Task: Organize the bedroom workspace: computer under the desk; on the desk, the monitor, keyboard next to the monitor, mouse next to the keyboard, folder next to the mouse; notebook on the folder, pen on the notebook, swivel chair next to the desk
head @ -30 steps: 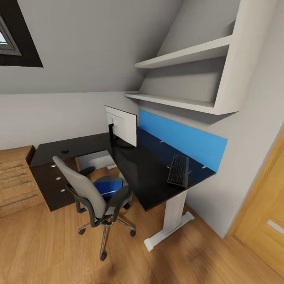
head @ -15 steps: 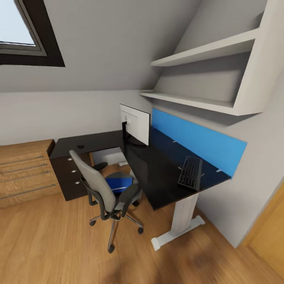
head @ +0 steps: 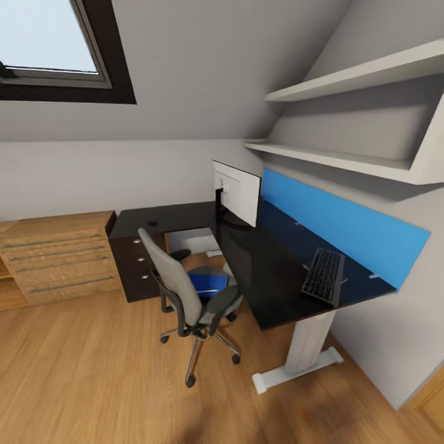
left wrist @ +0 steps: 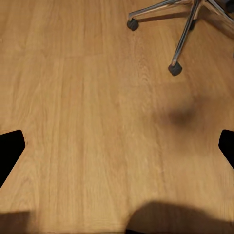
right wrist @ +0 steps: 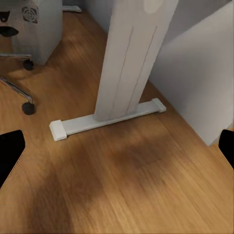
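Folder (head: 206, 283) lies on the chair (head: 185, 296) seat just left of the tabletop (head: 265, 271), both hands spread empty over the floor, so I'd roll closer before reaching.

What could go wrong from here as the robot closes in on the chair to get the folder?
1. The folder lies on the swivel chair seat, behind the backrest that faces the robot and partly under the desk edge; a reach may hit either.
2. The chair stands on castors, so a nudge could roll it away.
3. The keyboard lies near the desk's end, far from the monitor; a careless sweep might push it off.
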{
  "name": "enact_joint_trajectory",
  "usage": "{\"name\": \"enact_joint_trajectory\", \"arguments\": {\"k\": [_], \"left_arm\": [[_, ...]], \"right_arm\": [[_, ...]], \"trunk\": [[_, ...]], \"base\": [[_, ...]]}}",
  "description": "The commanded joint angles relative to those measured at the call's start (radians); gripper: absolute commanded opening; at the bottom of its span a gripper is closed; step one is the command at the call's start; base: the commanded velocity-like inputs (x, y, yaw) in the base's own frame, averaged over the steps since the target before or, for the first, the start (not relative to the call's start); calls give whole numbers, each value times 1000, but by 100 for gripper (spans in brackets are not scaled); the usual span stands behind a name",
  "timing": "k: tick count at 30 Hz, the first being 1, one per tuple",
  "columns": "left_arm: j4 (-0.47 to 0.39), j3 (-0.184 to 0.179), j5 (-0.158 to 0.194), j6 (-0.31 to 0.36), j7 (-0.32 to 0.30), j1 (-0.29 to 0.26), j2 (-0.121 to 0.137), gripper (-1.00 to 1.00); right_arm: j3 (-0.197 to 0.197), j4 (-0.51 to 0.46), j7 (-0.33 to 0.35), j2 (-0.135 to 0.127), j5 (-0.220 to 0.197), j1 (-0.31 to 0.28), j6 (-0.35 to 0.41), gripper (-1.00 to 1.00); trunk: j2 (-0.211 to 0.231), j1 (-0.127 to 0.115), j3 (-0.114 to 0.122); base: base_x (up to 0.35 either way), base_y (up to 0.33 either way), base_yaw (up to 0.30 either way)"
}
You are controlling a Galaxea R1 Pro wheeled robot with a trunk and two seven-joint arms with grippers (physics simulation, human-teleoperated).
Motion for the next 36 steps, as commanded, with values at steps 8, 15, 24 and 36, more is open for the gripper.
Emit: {"name": "enact_joint_trajectory", "arguments": {"k": [8, 15, 24, 36], "left_arm": [[-1, 2, -1, 1, 0, 0, 1, 100], [-1, 2, 0, 3, 1, 0, 1, 100], [-2, 3, 2, -8, 4, 0, -1, 100], [-29, 1, 11, -50, 190, 0, -44, 100]], "right_arm": [[1, 0, -10, 0, 9, -1, 0, 100], [0, 0, -10, -2, 9, -1, 0, 100], [0, 2, -7, -12, 9, -1, 0, 100], [0, 2, 14, -27, 9, -1, 0, 100]], "trunk": [[-1, 0, -5], [-1, 0, -7], [-1, 0, -7], [-43, 23, -26]], "base": [[-3, 0, 259], [-210, 90, 170], [-93, 25, 18], [-4, 1, 1]]}}
